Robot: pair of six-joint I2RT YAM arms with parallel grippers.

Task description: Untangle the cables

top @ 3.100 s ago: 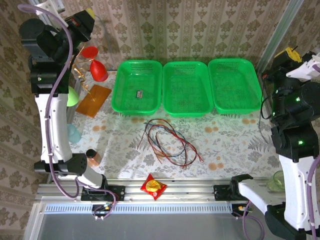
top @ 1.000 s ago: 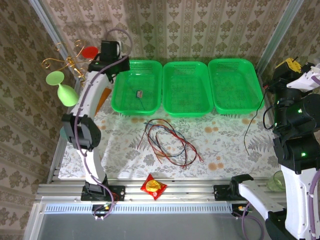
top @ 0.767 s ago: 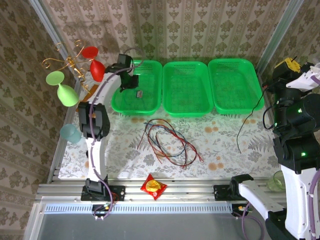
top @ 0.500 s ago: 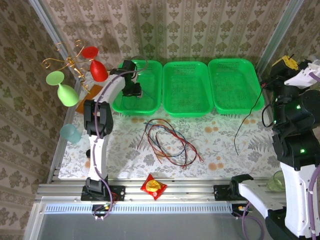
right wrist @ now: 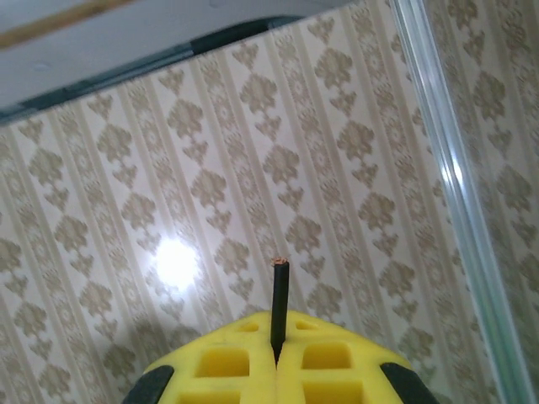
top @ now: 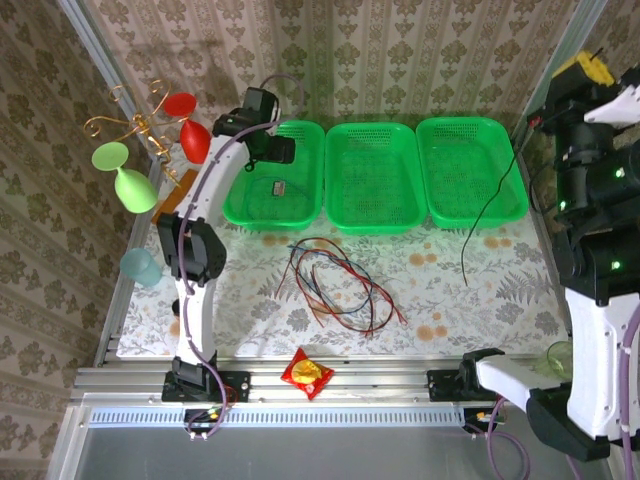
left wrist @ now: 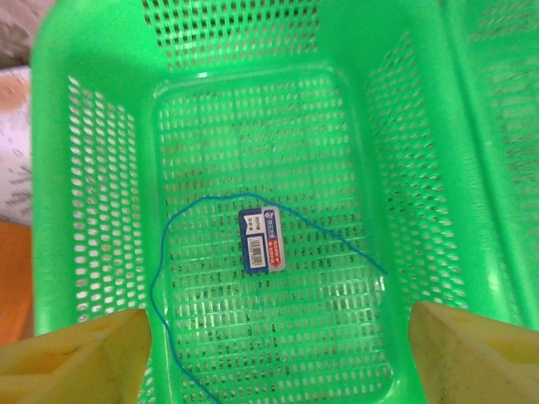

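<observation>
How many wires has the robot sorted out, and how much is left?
Done: one blue cable lies in the left basket, below the open left gripper. In hand: the right gripper pinches a black cable, lifted high. Left: a tangled bunch of cables on the table.

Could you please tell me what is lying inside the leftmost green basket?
A thin blue cable and a small blue-and-white label lie on the basket floor; the cable's near end runs out of view.

Green baskets [top: 375,180]; cables [top: 340,290] red, black, blue, brown (floral-print tablecloth [top: 250,290])
</observation>
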